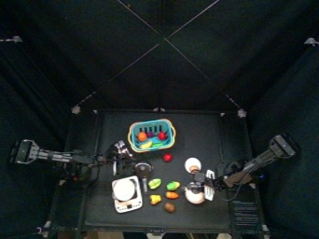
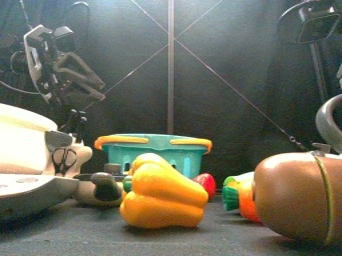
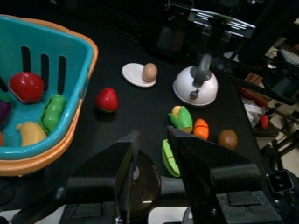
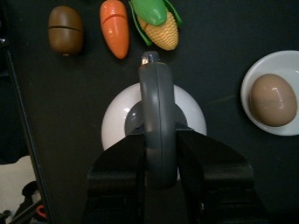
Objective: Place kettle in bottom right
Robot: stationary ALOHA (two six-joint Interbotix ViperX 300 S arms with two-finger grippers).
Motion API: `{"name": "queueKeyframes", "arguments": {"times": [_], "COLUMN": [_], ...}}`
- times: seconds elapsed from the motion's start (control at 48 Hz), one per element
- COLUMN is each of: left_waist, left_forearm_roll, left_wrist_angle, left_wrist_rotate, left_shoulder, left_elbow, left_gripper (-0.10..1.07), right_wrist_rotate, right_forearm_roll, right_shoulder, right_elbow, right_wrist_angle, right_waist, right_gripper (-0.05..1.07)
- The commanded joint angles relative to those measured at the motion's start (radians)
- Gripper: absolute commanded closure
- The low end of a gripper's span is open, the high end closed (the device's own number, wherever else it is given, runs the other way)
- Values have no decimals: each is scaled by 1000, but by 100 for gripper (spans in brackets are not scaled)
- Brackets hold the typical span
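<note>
The kettle (image 4: pixel 121 122) is small, white and rounded, with a dark handle. My right gripper (image 4: pixel 158 144) is shut on that handle from above. The top view shows the kettle (image 1: pixel 196 195) at the front of the table, right of centre, under the right gripper (image 1: pixel 201 186). It also shows in the left wrist view (image 3: pixel 195 87), standing upright. The bottom right corner (image 1: pixel 227 211) has a printed white text label. My left gripper (image 3: pixel 163 144) is open and empty, beside the basket (image 3: pixel 70 52) at the table's left (image 1: pixel 121 152).
A plate with an egg (image 4: pixel 278 92) lies next to the kettle. A carrot (image 4: pixel 114 26), corn (image 4: pixel 158 22) and a brown piece (image 4: pixel 66 28) lie close by. A white square device (image 1: pixel 126 191) stands front left. A strawberry (image 3: pixel 107 99) lies mid-table.
</note>
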State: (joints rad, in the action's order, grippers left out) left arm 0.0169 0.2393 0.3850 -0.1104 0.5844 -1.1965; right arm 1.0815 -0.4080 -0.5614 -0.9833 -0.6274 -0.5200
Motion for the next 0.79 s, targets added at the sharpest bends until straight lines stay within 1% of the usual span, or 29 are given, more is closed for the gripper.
{"name": "queueKeyframes", "arguments": {"times": [0.0,0.125,0.229,0.396,0.479,0.771], "left_waist": [3,3,3,3,3,3], "left_forearm_roll": [0,-2,-2,-2,-2,-2], "left_wrist_angle": [6,5,5,5,5,5], "left_wrist_rotate": [0,0,0,0,0,2], "left_shoulder": [-2,-2,-2,-2,-2,-2], "left_elbow": [18,17,17,17,17,12], "left_gripper": [23,23,23,23,23,23], "right_wrist_rotate": [0,0,-2,-3,-9,-11], "right_forearm_roll": [18,32,28,26,26,-25], "right_shoulder": [-3,-3,-3,-8,-15,-46], "right_elbow": [15,14,15,18,20,32], "right_wrist_angle": [3,-2,-2,-3,-3,-28], "right_waist": [6,20,20,21,21,21], "right_gripper": [45,37,27,15,13,13]}}
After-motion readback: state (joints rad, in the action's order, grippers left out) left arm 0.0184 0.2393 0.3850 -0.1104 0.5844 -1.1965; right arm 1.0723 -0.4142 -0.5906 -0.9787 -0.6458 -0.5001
